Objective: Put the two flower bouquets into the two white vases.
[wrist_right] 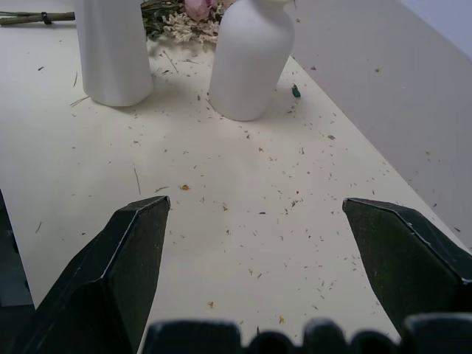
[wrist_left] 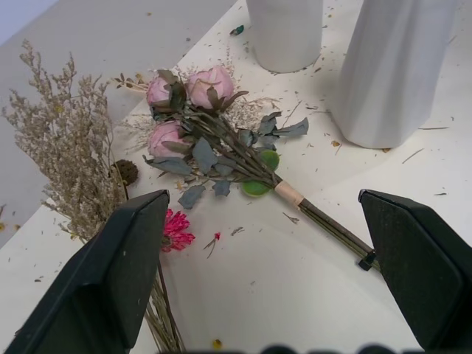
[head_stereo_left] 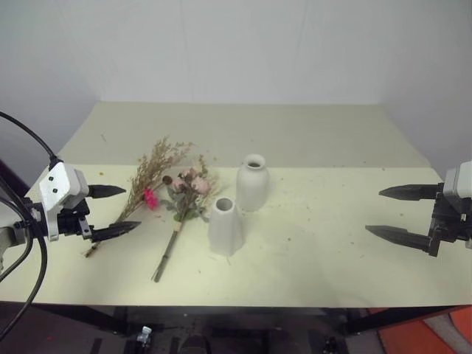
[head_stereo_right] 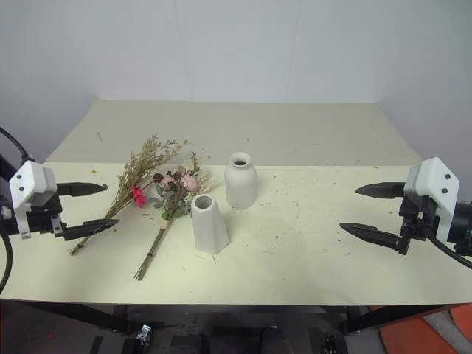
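Setting: we see a pale yellow worktop [head_stereo_left: 332, 251] against a plain white wall [head_stereo_left: 236, 44], its far half a duller beige.
Debris: small dried bits and crumbs [wrist_right: 295, 199] are scattered over the worktop, thickest around the vases; a tiny green fragment [wrist_right: 295, 91] lies just beside the bottle vase.
Bouquets, count: two, both lying flat on the worktop, left of the vases, stems towards the near edge.
Grass bouquet: the tan wispy dried-grass bunch with a magenta flower and brown seed ball [head_stereo_left: 150, 181] lies furthest left, its stem end close under our left end effector.
Rose bouquet: the bunch of pale pink roses, cream sprigs and green leaves [head_stereo_left: 186, 193] lies between the grass bunch and the vases, stems tied with a tan band; its heads nearly reach the slim vase.
Vases, count: two, both upright and empty.
Bottle vase: the rounded matte white ceramic bottle with a narrow neck [head_stereo_left: 253, 184] stands further back.
Slim vase: the tapered matte white ceramic vase [head_stereo_left: 225, 226] stands nearer, just beside it, towards the bouquets.
Left end effector [head_stereo_left: 113, 210]: fingers spread wide, gripping nothing, hovering at the left edge.
Right end effector [head_stereo_left: 402, 214]: fingers spread wide, gripping nothing, well apart from the vases over bare worktop.
In the way: the slim vase stands between the rose bouquet and our right end effector.
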`<action>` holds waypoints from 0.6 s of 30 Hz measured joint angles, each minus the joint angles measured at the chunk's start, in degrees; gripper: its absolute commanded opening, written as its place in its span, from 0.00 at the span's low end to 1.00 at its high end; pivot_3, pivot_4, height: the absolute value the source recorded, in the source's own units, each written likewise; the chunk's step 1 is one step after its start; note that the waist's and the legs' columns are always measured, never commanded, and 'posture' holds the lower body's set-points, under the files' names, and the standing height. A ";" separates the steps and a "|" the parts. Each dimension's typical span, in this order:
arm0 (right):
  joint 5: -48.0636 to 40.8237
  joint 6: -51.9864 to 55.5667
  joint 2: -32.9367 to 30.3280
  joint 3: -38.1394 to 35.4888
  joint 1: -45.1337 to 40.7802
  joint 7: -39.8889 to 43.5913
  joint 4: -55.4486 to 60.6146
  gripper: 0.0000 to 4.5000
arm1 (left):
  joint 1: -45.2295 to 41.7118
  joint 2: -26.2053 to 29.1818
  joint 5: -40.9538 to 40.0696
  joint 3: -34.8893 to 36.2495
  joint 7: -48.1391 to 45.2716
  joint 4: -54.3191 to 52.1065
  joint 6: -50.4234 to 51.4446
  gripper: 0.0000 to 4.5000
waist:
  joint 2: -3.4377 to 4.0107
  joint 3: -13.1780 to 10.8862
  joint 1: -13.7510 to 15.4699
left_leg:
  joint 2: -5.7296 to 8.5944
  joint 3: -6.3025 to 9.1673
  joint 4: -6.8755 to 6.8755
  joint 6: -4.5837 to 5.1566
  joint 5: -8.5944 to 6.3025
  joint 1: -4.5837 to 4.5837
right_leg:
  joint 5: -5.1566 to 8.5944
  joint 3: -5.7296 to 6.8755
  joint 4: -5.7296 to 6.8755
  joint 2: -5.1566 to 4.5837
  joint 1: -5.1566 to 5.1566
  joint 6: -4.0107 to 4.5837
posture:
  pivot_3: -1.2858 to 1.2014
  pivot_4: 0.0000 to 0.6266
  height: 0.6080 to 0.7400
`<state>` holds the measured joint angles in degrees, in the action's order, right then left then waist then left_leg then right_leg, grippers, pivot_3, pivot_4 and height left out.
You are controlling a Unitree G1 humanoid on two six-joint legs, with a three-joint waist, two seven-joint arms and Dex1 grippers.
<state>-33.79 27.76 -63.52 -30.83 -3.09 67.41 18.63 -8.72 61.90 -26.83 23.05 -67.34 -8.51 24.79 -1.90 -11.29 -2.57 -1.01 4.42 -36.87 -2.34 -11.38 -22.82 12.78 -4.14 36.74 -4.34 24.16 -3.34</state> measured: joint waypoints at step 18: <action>-6.85 4.88 3.59 15.53 -17.46 -4.66 6.62 0.99 | -21.26 -2.62 16.14 -24.95 23.78 10.54 28.18 1.00 | -0.01 0.00 0.03 | 0.04 0.07 -0.02 0.00 0.00 -0.05 | -0.01 0.02 0.02 0.02 0.03 -0.03 | 0.52 0.24 1.00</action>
<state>-40.64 32.65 -59.92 -15.29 -20.55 62.75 25.25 -29.99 59.28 -10.69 -1.90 -43.56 2.03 52.97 -1.92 -11.29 -2.54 -0.97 4.49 -36.89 -2.34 -11.38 -22.87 12.77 -4.12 36.76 -4.32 24.20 -3.37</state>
